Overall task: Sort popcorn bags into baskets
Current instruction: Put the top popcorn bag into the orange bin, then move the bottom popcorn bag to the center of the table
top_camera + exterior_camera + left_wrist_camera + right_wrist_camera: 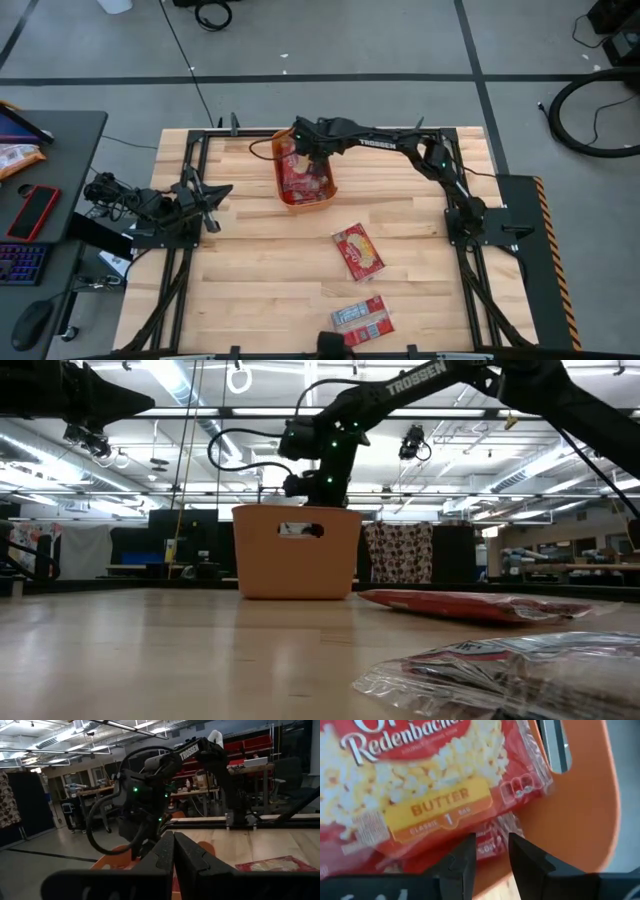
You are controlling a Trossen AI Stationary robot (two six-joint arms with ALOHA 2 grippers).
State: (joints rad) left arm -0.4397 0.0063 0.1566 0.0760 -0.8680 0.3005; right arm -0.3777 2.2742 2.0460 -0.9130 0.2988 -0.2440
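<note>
The orange basket [327,196] [295,560] stands at the table's far middle with red popcorn bags [300,185] inside. My right gripper [303,152] [491,845] reaches over its far end, pointing steeply down, part open at the edge of a red butter popcorn bag [435,780]. That bag sits inside the basket walls [580,820]. Two more bags lie flat on the wood: one [357,250] [470,605] right of centre, and one [362,318] [520,670] by the near edge. My left gripper [212,205] [173,855] waits shut at the table's left side. My right gripper does not yet hold the crinkled wrapper at the bag's long edge [492,834], near one corner, between its two fingertips. The fingers come from above, slanting down into the basket. The bag's printed face is turned toward the wrist camera. I cannot tell whether it rests on the bags below.
Black frame rails [190,180] run along the table's left and right sides. A dark desk [50,150] with a red phone [33,212] and a keyboard stands beyond the left edge. Bare wood [260,270] lies between the basket and the near edge.
</note>
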